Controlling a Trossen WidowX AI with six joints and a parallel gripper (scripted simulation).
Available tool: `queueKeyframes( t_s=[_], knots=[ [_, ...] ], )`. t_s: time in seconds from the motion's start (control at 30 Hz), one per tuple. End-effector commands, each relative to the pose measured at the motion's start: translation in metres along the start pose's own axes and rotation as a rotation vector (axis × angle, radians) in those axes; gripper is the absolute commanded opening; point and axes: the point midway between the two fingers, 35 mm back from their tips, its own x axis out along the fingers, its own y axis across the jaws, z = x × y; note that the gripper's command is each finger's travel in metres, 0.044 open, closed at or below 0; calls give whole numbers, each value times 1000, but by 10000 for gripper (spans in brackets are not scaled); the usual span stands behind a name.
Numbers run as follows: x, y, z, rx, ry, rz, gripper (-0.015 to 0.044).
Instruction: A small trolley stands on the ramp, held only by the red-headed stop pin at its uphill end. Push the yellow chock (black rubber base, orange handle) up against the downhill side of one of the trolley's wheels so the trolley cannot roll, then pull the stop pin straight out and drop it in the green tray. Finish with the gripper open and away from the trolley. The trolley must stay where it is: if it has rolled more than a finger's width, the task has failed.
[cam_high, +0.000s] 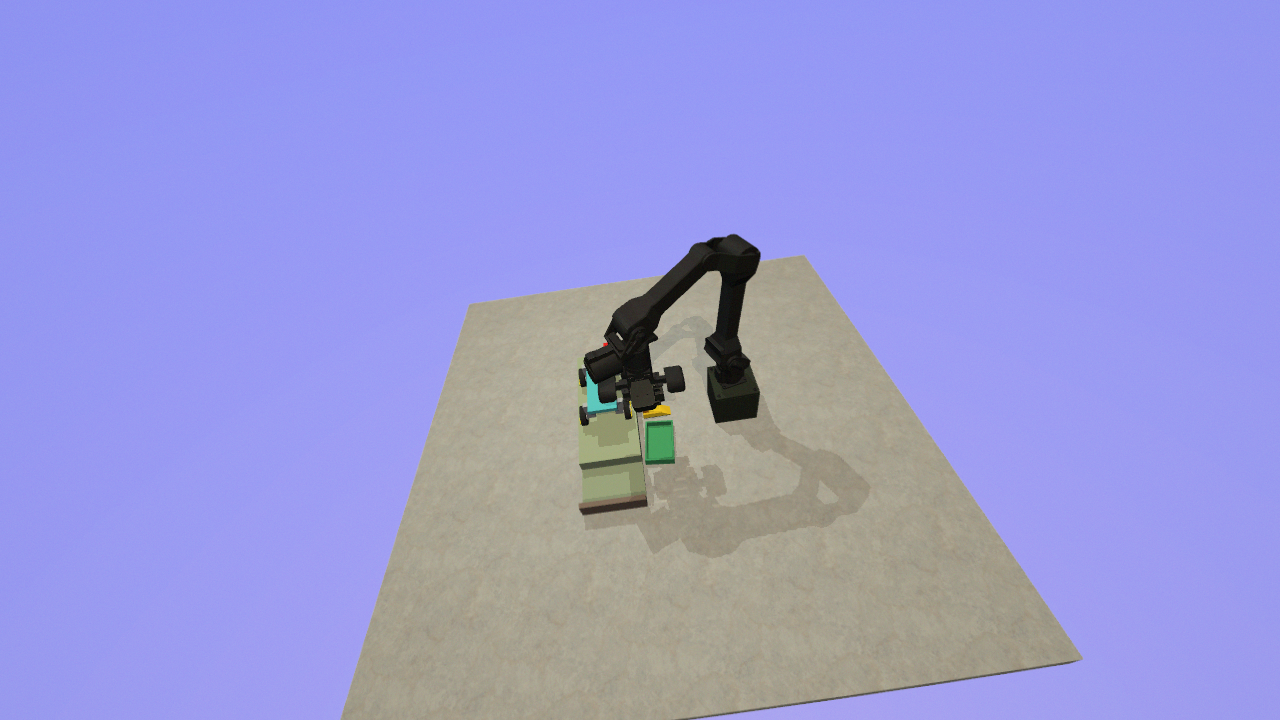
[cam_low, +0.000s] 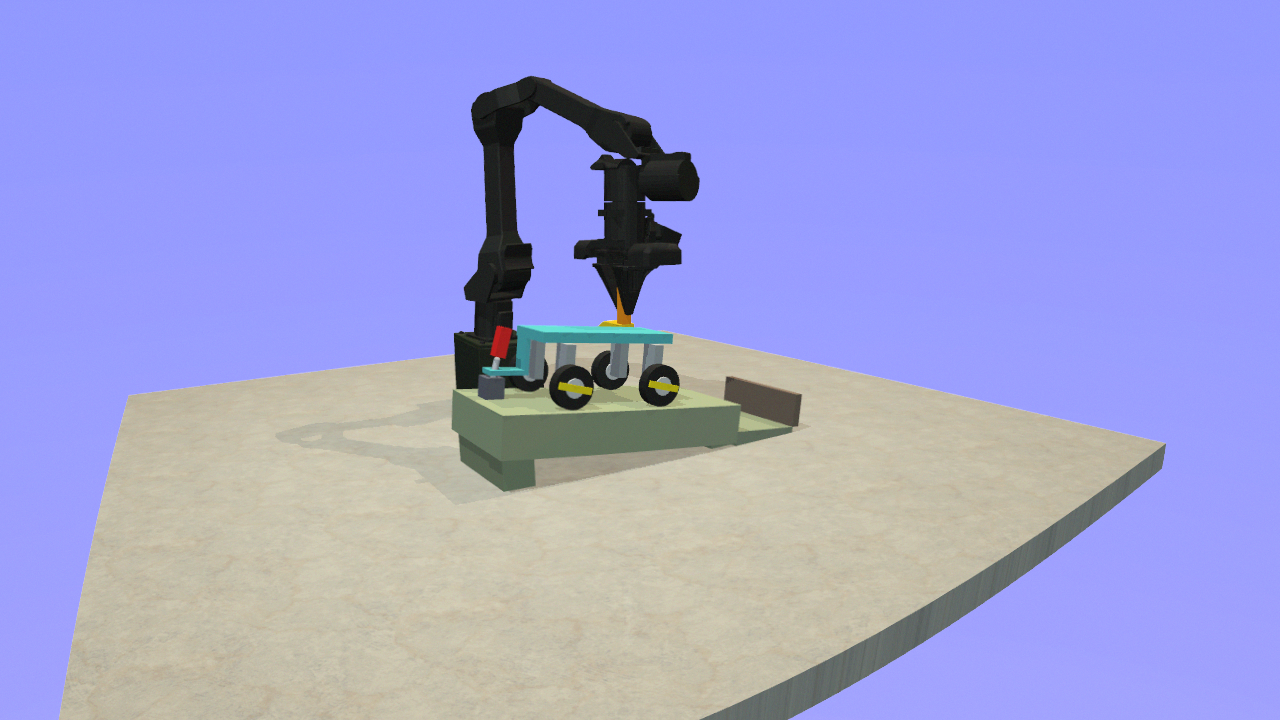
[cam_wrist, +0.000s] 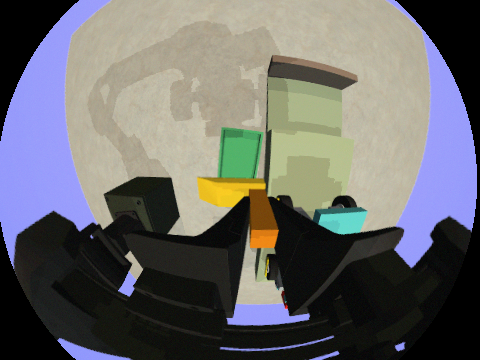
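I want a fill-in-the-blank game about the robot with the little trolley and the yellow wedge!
1. The tool is shut on the wedge's ______ handle.
2. The red pin is still at the trolley's ______ end.
3. The green tray has ______ in it.
4. The yellow wedge hangs beside the ______, next to the trolley.

Missing words: orange; uphill; nothing; ramp
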Motion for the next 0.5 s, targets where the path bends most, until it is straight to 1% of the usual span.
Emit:
queueKeyframes(
  t_s=[0.0, 0.3, 0.47],
  knots=[
    [0, -6, 17, 4, -1, -9, 0],
    [1, -15, 51, 4, -4, -10, 0],
    [1, -16, 54, -75, 1, -6, 0]
  ],
)
